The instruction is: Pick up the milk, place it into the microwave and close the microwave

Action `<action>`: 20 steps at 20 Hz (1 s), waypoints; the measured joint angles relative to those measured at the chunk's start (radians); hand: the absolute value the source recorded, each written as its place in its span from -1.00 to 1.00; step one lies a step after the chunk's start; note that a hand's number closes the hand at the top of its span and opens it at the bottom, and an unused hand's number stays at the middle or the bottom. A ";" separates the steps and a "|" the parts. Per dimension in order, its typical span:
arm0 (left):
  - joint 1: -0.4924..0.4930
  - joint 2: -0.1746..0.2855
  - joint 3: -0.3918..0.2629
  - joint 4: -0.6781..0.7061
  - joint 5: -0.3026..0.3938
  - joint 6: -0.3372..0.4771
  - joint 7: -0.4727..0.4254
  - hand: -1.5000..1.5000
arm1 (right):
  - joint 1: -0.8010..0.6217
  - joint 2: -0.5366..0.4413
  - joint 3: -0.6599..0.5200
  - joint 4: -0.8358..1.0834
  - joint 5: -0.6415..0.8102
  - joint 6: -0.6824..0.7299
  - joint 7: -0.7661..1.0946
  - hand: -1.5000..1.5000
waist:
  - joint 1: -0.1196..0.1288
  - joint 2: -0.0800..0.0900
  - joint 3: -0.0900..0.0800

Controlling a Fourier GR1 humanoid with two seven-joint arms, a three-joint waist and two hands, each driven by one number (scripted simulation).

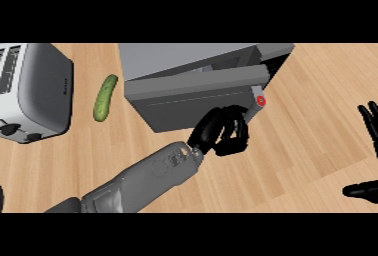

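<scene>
The microwave (193, 56) stood at the upper centre of the frame on the wooden counter (314, 145). Its door (188, 97) sat at a slight angle to the body, not fully closed, with a narrow dark gap showing at the upper right corner. A red button (260, 100) was visible at the right end of the door panel.

The left hand (221, 132) was at the centre of the frame, just below the lower right corner of the door and near the red button. Its fingers were clenched, with the knuckles against or just beside the door front; actual contact could not be confirmed. The hand grasped nothing. Its grey forearm (144, 177) entered from the lower left.

The right hand (368, 120) was at the right edge of the frame, well apart from the microwave, with fingers straight and pointing up and holding nothing.

The milk could not be located: the door covered most of the microwave interior.

A green cucumber (105, 97) lay on the counter left of the microwave. A toaster (40, 90) stood at the upper left.
</scene>
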 measured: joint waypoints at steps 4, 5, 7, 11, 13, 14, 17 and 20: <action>-0.045 -0.001 0.019 0.029 0.034 0.017 0.004 1.00 | -0.028 -0.010 0.008 -0.012 -0.021 0.018 0.022 -1.00 | -0.019 0.008 0.001; -0.055 0.000 0.022 0.035 0.041 0.021 0.003 1.00 | -0.034 -0.013 0.009 -0.014 -0.026 0.023 0.027 -1.00 | -0.024 0.009 0.001; -0.076 -0.001 0.031 0.049 0.058 0.026 0.006 1.00 | -0.047 -0.021 0.016 -0.025 -0.034 0.037 0.039 -1.00 | -0.034 0.011 0.001; -0.107 0.001 0.044 0.078 0.090 0.038 0.009 1.00 | -0.071 -0.030 0.035 -0.044 -0.057 0.066 0.066 -1.00 | -0.049 0.017 0.002; -0.117 0.003 0.049 0.091 0.105 0.047 0.009 1.00 | -0.081 -0.039 0.047 -0.055 -0.066 0.084 0.083 -1.00 | -0.056 0.019 0.002; -0.117 0.004 0.049 0.090 0.112 0.051 0.006 1.00 | -0.087 -0.044 0.052 -0.059 -0.069 0.091 0.091 -1.00 | -0.057 0.020 0.002; -0.113 0.010 0.043 0.086 0.128 0.068 -0.004 1.00 | -0.100 -0.057 0.070 -0.075 -0.078 0.112 0.116 -1.00 | -0.066 0.018 0.002; -0.113 0.012 0.037 0.088 0.141 0.080 -0.012 1.00 | -0.123 -0.076 0.094 -0.108 -0.072 0.136 0.134 1.00 | -0.069 0.017 0.002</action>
